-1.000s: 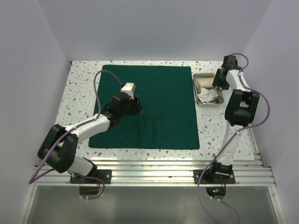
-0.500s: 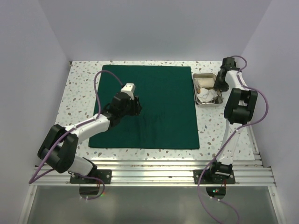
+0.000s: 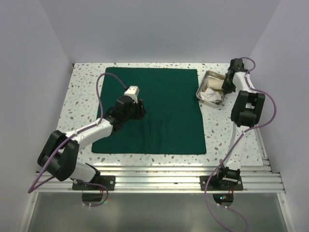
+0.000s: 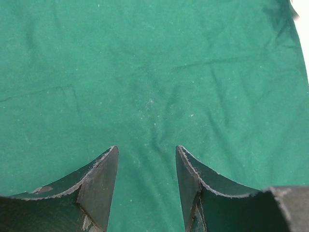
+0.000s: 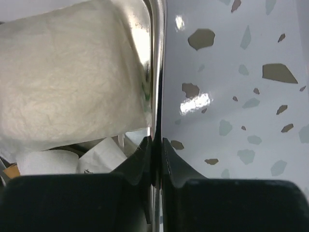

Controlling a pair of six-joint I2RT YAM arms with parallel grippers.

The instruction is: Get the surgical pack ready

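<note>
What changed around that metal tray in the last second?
The right gripper closed on the tray at its rim and swung it askew, its near end going toward the cloth. The left gripper stayed open over the cloth, and the cloth did not move.

You have a dark green drape (image 3: 149, 108) on a white surface (image 3: 82, 92) speckled with brown and grey flecks. The tray (image 5: 155, 58) is mirror-bright silver, its gauze (image 5: 72, 82) creamy white. A purple cable (image 3: 99, 94) trails along the white-and-black left arm (image 3: 91, 130).
</note>
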